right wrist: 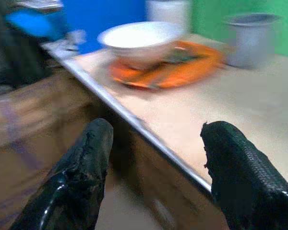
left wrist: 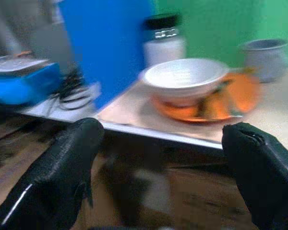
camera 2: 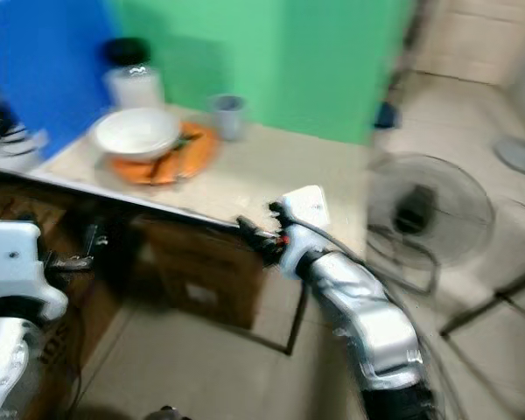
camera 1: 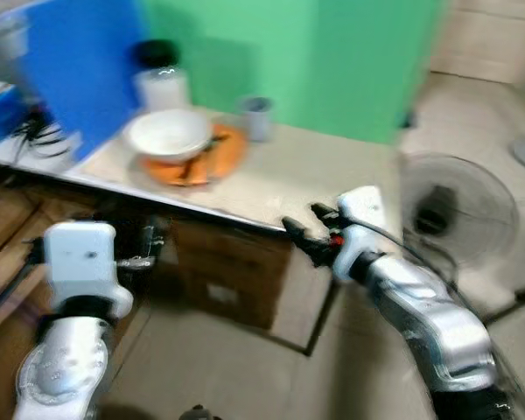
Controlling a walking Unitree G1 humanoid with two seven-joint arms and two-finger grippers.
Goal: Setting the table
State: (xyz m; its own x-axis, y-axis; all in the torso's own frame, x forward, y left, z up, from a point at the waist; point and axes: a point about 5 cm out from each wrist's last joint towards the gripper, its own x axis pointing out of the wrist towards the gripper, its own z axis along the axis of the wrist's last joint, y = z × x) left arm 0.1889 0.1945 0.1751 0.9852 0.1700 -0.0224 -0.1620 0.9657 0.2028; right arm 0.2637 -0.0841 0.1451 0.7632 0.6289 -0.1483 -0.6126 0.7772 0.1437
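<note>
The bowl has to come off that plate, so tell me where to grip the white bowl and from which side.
Grip the white bowl by its thin flared rim on the near, table-edge side, one finger inside. It sits upright on the orange plate, and the jar crowds its far side.

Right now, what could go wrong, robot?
The bowl sits on the orange plate near the table edge, so a clumsy reach might push both off. The right gripper, open, is right at the edge and could bump it. The head views are blurred, so aiming may be poor. The fan beside the right arm could get knocked.
</note>
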